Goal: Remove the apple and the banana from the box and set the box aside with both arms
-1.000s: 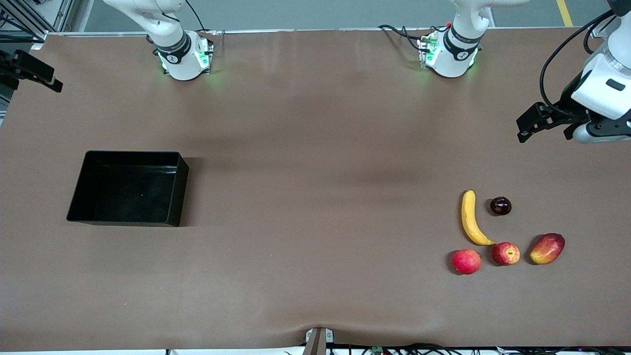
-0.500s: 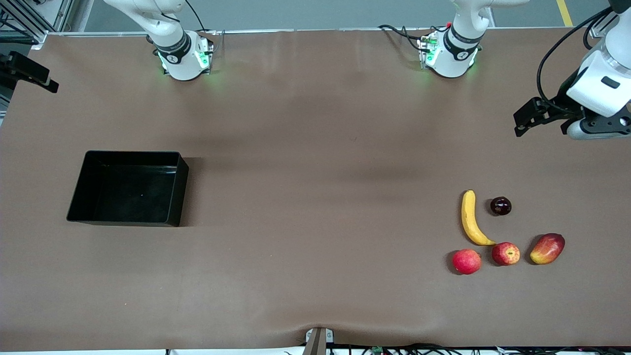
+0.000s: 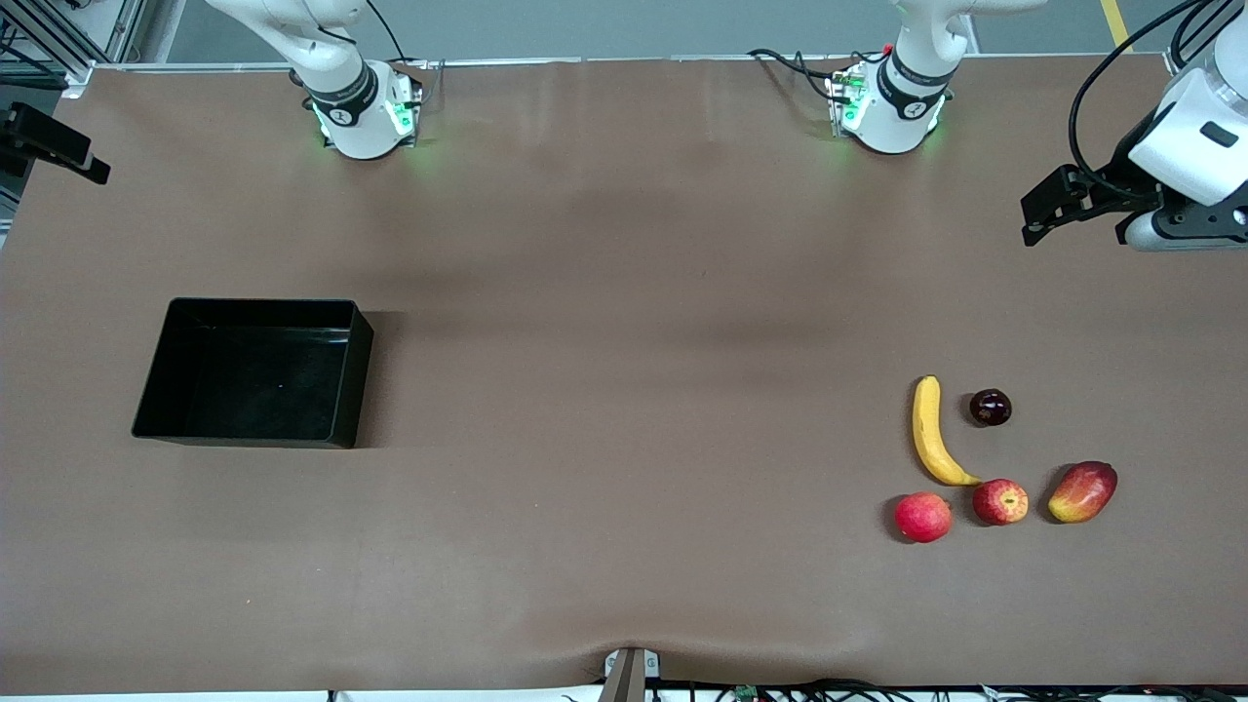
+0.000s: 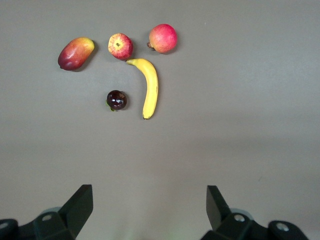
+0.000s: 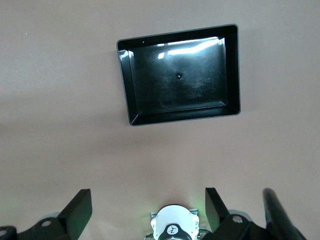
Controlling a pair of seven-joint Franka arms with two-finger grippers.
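Matt brown cloth-like worktop (image 3: 624, 292), faintly rippled. Glossy black plastic box (image 5: 230, 70) below right end effector (image 5: 148, 206), floor catching glare. Smooth waxy banana (image 4: 149, 86) and shiny-skinned apple (image 4: 120, 46) below left end effector (image 4: 150, 206), of matt black plastic.

Black box (image 5: 180, 75) on brown table (image 5: 60, 130), seen from high above.
Right gripper (image 5: 148, 210) hanging with fingers (image 5: 77, 207) spread wide, holding nothing; white arm base (image 5: 172, 229) visible between them.
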